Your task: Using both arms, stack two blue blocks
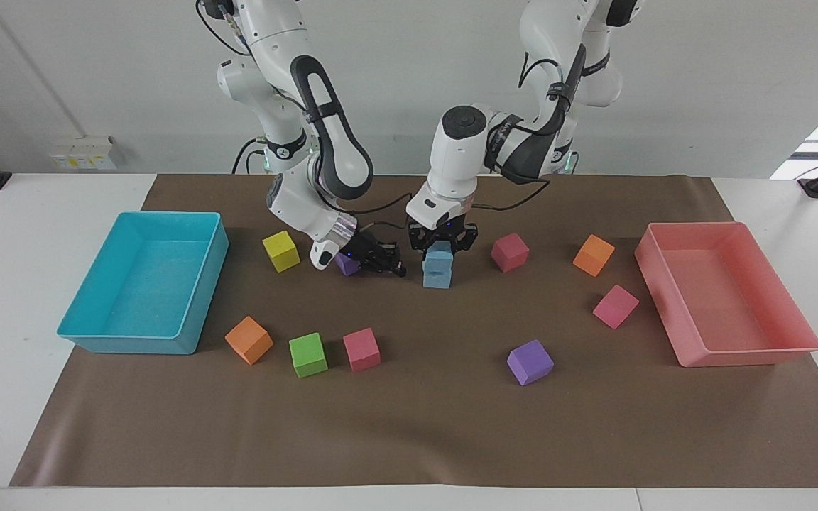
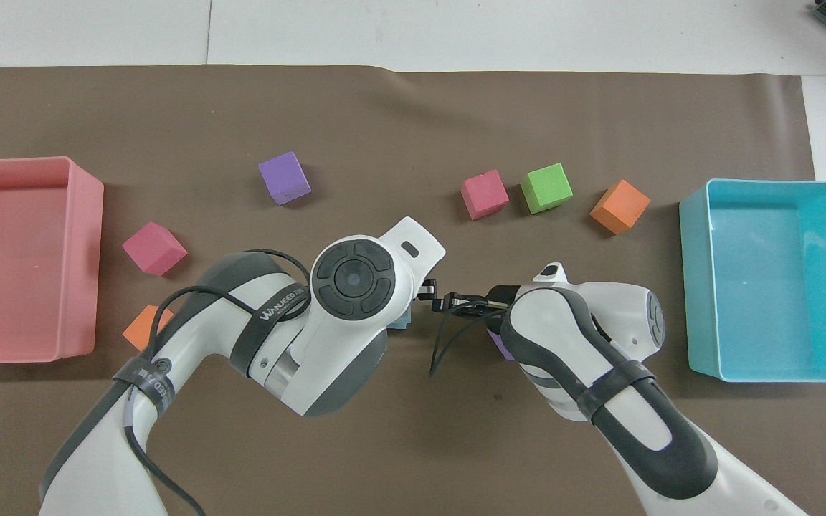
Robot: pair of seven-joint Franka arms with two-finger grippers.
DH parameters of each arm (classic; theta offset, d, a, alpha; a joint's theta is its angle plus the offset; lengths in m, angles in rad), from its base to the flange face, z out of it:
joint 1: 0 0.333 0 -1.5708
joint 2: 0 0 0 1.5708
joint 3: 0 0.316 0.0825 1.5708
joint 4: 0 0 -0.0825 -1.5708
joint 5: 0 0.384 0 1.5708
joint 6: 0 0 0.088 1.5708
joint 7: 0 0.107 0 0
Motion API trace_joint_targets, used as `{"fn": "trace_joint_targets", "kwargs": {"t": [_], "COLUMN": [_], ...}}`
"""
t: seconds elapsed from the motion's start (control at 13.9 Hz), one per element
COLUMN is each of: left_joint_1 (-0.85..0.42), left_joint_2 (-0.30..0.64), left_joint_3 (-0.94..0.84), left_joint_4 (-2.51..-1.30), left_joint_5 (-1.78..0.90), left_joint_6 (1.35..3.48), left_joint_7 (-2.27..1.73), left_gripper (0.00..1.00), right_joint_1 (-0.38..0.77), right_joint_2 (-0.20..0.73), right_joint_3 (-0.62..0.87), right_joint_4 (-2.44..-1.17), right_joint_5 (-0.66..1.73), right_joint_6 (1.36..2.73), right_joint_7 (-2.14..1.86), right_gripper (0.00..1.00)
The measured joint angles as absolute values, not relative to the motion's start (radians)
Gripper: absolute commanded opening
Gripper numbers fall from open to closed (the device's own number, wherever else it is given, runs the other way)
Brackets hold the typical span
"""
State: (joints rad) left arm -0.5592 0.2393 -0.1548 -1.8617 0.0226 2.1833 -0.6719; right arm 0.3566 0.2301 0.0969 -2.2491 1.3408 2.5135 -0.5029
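Across the facing view from the right arm's end of the bench, you have the right tool (image 1: pixel 389 268) low over the mat, tips together and holding nothing, just beside a purple cube (image 1: pixel 344 263) and close to the blue blocks. The right arm looks to be waiting.

Next comes the left tool (image 1: pixel 442 250), clamped on the upper blue block (image 1: pixel 438 258), which is still being lowered over the lower blue block (image 1: pixel 437 277) on the mat between the two arms. The pair lies nearer the robots than the pink cube (image 1: pixel 361 349) and the green cube (image 1: pixel 308 354). From overhead the left wrist hides the pair almost wholly.

I'd judge the placing still under way and the release not yet due. Your risks:

- The upper block appears held slightly askew over the lower; let go like that and it may tip off.
- Foam can cling to a finger, so a fast lift could drag the top block away.
- The right tool is so near that any sideways move of it could knock the blocks.
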Motion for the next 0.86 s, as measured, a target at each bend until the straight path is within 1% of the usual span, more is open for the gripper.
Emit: {"fn": "trace_joint_targets", "kwargs": {"t": [0.86], "left_joint_1": [-0.569], "left_joint_2": [0.249], "left_joint_3": [-0.155], "left_joint_4": [-1.861], "left_joint_5": [0.054], "left_joint_6": [2.163], "left_joint_7": [-0.670], "left_gripper": [0.47], "right_joint_1": [0.357], "right_joint_2": [0.230], "right_joint_3": [0.097], "right_joint_4": [-2.249], "right_joint_5": [1.341], "right_joint_6": [2.514], "right_joint_7": [-0.503], "right_gripper": [0.00]}}
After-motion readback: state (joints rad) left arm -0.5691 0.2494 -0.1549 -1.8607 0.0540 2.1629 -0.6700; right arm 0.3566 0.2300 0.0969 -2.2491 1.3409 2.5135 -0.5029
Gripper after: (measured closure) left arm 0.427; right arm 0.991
